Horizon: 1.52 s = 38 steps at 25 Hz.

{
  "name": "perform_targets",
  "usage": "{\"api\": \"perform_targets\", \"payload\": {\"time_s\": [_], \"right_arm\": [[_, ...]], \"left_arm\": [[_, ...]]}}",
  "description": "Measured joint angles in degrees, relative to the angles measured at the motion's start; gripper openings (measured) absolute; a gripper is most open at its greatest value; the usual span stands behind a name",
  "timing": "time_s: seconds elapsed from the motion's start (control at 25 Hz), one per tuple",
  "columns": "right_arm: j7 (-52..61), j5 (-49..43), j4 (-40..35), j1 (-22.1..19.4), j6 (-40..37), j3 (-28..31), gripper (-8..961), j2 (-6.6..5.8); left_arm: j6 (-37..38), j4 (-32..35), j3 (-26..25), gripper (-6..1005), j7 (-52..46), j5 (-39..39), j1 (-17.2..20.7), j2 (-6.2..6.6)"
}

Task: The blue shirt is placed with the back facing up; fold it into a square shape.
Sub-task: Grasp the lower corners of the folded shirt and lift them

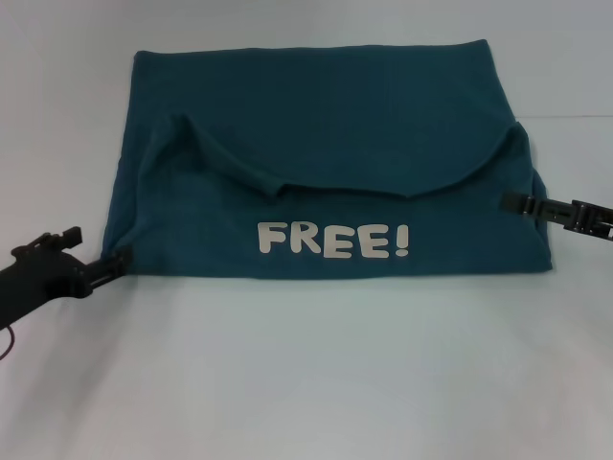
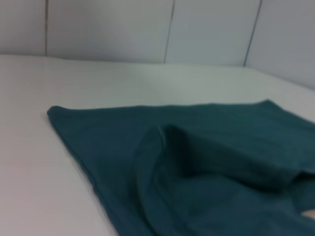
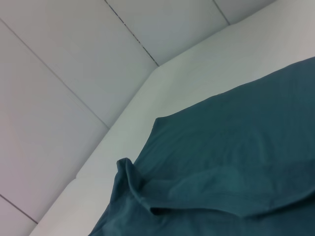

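Lying between both pincers: blue shirt point(image 1: 326, 163)

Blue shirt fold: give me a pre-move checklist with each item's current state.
1. Left tool at the blue shirt's near left corner: ok, its tip meets the hem.
2. Right tool at the shirt's right edge: not ok, hovering above it.
3. Grip on the fabric at both tools: cannot tell.
4. Near part folded back with FREE! lettering showing: ok.
5. Folded flap flat: not ok; its edge curves and puckers left of centre.
6. Far edge straight on the white table: ok.
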Motion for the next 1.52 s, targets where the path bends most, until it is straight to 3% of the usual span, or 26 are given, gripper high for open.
{"api": "perform_targets", "payload": {"time_s": [0.52,1.36,1.52], "right_arm": [[0.0,0.3,0.2,0.5,3.0,0.1,730,0.6],[0.2,0.4,0.0,0.1,3.5,0.8,728,0.77],[0.2,0.4,0.0,0.0,3.5,0.8,728,0.72]], "left_arm": [[-10.3,-2.0,8.0,860,2.2,0.3,-2.2,-0.24],[-11.4,-0.2,11.1,753,0.3,0.7,-2.5,-0.24],[-11.5,-0.2,11.2,597,0.3,0.7,-2.5,-0.25]]}}
